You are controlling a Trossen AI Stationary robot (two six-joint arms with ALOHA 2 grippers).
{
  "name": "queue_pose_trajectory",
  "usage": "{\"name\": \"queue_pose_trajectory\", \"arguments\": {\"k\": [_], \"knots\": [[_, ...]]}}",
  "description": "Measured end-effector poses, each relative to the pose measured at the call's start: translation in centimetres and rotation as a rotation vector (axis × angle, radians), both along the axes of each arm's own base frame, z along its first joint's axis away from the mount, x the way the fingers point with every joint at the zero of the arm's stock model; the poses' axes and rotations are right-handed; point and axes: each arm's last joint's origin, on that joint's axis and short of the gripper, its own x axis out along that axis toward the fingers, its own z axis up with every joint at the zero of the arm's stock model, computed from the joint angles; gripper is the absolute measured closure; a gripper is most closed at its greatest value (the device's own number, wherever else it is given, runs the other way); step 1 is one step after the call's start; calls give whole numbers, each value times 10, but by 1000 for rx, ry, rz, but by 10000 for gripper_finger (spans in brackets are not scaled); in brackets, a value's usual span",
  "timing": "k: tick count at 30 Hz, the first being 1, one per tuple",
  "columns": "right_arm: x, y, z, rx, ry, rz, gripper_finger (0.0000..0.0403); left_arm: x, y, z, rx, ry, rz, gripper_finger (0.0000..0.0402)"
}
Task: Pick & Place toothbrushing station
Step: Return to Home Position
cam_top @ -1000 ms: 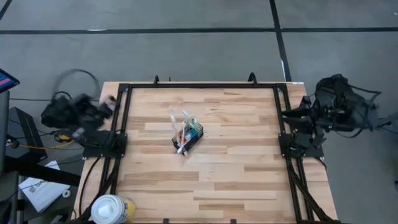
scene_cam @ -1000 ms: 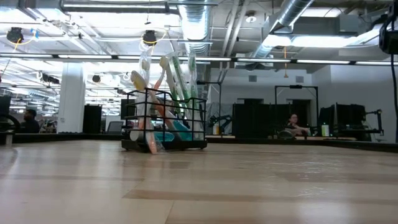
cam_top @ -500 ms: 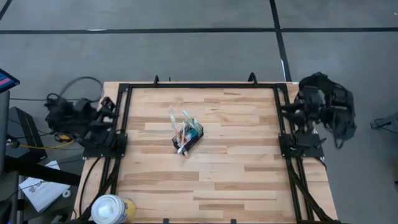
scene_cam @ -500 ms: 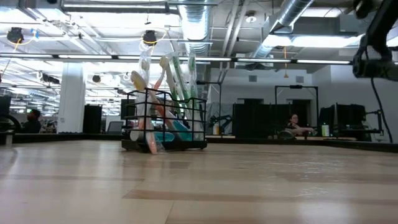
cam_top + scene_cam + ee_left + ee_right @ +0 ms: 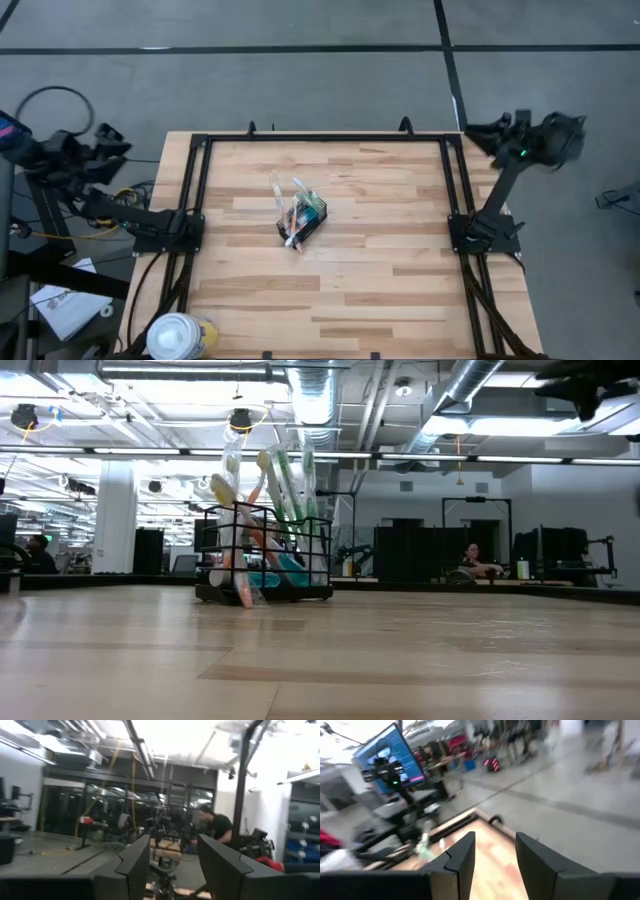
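Jaws apart and empty on left gripper [image 5: 173, 845] and right gripper [image 5: 495, 842], outside table's [image 5: 380, 285] far corners; toothbrushes [image 5: 287, 485] in wire holder [image 5: 312, 224] mid-table

Holding the left arm [image 5: 95, 203] folded out to the left side, with the left gripper [image 5: 105, 141] lifted high, its fingers [image 5: 134, 866] standing apart and gripping nothing. Holding the right arm [image 5: 503, 188] upright at the right side, the right gripper [image 5: 480, 130] pointing inward, its fingers [image 5: 462, 859] parted and empty too.
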Motion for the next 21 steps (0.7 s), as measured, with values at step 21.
{"name": "queue_pose_trajectory", "arguments": {"k": [21], "knots": [[-74,91,-10,-61,25,-314,272,-53,-23,-14,0,211,196,242]]}}
